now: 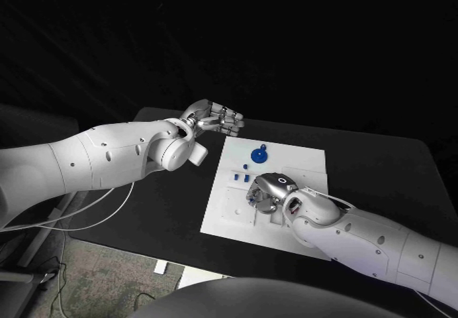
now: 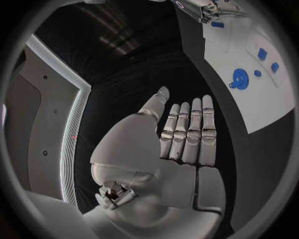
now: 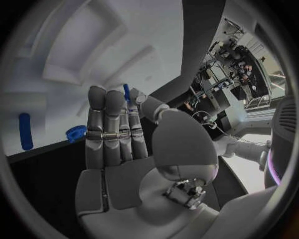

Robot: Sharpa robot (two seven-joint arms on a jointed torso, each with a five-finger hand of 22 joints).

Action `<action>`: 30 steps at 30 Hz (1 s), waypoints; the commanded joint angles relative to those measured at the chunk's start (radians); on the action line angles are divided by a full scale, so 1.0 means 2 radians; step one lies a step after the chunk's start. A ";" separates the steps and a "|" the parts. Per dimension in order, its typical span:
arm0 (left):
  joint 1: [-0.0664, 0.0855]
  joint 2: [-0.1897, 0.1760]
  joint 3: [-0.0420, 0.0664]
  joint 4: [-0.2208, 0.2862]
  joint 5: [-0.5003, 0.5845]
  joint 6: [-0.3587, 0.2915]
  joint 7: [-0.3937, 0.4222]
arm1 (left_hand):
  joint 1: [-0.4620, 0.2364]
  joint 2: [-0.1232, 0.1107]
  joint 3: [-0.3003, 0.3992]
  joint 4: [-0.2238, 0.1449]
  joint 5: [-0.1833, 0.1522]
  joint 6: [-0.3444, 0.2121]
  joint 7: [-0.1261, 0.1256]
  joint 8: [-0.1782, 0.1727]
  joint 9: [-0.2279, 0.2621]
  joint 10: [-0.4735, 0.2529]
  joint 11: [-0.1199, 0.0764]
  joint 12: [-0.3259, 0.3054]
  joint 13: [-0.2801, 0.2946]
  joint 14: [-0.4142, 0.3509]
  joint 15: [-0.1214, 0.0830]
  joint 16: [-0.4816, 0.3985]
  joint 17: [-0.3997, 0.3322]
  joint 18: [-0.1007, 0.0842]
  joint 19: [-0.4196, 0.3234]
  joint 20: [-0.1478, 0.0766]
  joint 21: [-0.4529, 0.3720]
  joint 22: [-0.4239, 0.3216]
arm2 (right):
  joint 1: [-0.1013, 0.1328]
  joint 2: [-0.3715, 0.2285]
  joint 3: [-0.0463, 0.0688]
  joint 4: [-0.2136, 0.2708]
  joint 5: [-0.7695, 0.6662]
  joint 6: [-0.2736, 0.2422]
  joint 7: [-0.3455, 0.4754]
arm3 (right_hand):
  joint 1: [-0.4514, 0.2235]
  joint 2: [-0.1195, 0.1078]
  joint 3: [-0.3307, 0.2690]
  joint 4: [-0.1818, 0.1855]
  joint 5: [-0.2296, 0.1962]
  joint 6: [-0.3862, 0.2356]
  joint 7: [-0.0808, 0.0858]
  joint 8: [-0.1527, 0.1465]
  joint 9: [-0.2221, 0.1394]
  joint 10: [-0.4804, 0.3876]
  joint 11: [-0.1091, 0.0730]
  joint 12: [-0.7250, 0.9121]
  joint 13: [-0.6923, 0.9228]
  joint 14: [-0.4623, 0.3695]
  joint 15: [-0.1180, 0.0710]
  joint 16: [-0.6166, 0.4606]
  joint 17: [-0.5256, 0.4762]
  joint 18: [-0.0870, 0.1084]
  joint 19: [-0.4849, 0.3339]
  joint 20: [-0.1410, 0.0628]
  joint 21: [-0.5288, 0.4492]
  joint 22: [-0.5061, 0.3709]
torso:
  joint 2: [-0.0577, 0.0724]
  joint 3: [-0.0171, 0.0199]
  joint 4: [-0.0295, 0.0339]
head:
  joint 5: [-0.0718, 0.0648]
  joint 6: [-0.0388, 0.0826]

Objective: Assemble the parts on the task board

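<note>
The white task board lies in the middle of the black table. A round blue part sits near its far edge, with small blue pieces beside it. My right hand hovers low over the board's middle. A thin blue peg stands between its thumb and fingers, apparently pinched. My left hand hangs off the board's far left corner, fingers straight and side by side, holding nothing. The left wrist view shows that flat hand, the round blue part and the right hand.
In the right wrist view a blue bar and a blue toothed wheel lie on the board beyond the fingers. Black table surrounds the board on every side. A cable hangs by the left arm.
</note>
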 commanded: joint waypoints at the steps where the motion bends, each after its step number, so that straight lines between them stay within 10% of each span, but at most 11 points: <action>1: 0.001 0.001 0.000 0.001 0.003 0.008 0.003 | 0.000 0.006 -0.001 0.003 0.002 -0.002 0.000 0.001 0.000 0.000 0.003 0.001 -0.001 0.000 0.002 -0.002 -0.001 0.005 0.002 0.000 0.003 0.000 | -0.001 0.002 0.000 -0.002 -0.009 0.006 -0.007 | -0.001 0.002 0.003 0.000 0.001 0.000 0.000 0.002 0.001 0.008 -0.005 0.002 0.001 0.002 0.000 -0.001 0.001 0.012 -0.001 -0.002 0.001 0.009 | 0.000 0.0003 0.0000 | 0.000 -0.001; 30: 0.001 0.002 0.000 0.001 0.003 0.010 0.001 | 0.000 0.005 -0.001 0.004 0.003 -0.004 0.001 0.001 0.000 0.000 0.003 0.001 -0.001 -0.001 0.002 -0.002 -0.001 0.005 0.003 0.000 0.003 -0.006 | -0.001 0.015 0.000 -0.018 -0.011 0.029 -0.009 | -0.001 0.002 0.003 -0.001 0.002 0.000 0.000 0.002 0.001 0.008 -0.005 0.002 0.001 0.002 0.000 -0.001 0.000 0.011 -0.002 -0.002 0.002 0.009 | 0.000 -0.0003 -0.0001 | 0.003 -0.003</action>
